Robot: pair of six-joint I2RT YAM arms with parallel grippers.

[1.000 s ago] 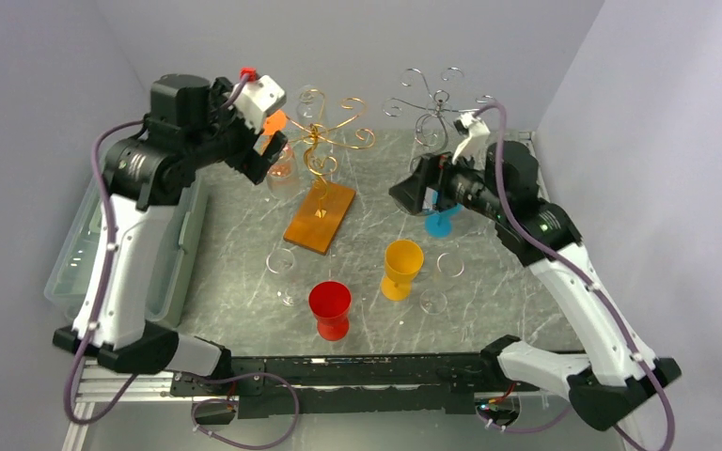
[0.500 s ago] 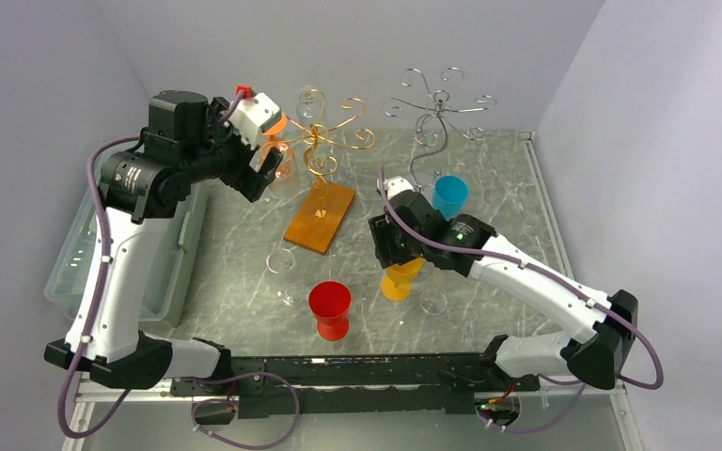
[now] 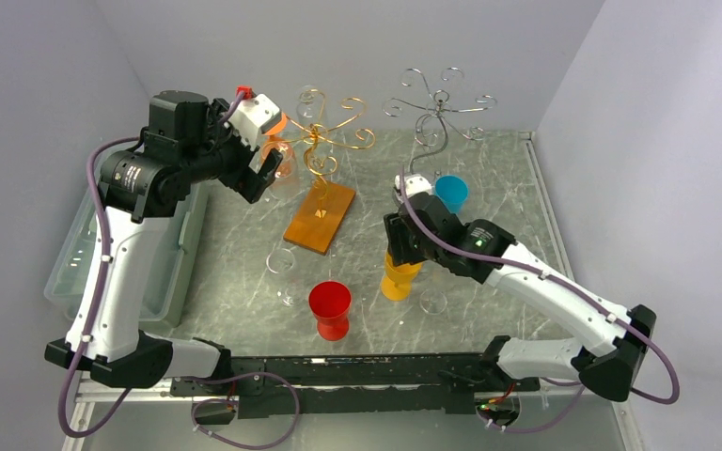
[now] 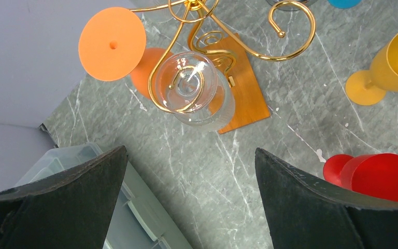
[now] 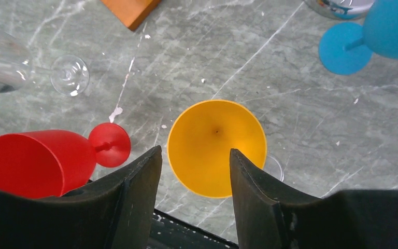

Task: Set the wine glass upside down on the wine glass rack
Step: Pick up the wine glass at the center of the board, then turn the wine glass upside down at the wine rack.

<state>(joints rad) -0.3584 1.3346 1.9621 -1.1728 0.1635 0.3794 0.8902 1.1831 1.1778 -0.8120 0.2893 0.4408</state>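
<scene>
While upright, one yellow glass [image 3: 400, 278], two racks [image 3: 320, 218] [image 3: 440, 98]

Right hand [image 5: 194, 194] is parked right over the yellow wine glass [image 5: 216, 148], looking straight down into the bowl, with its dark fingers [image 5: 134, 199] either side of it. Can't tell if they're actually pinching it. Red glass [image 5: 36, 163] is near it by the desk [image 5: 269, 67] front edge. Clear glass [image 5: 10, 67] is further in, and the blue glass [image 5: 394, 28] and a corner of an orange wooden base [image 5: 129, 10] are toward the back.
</scene>
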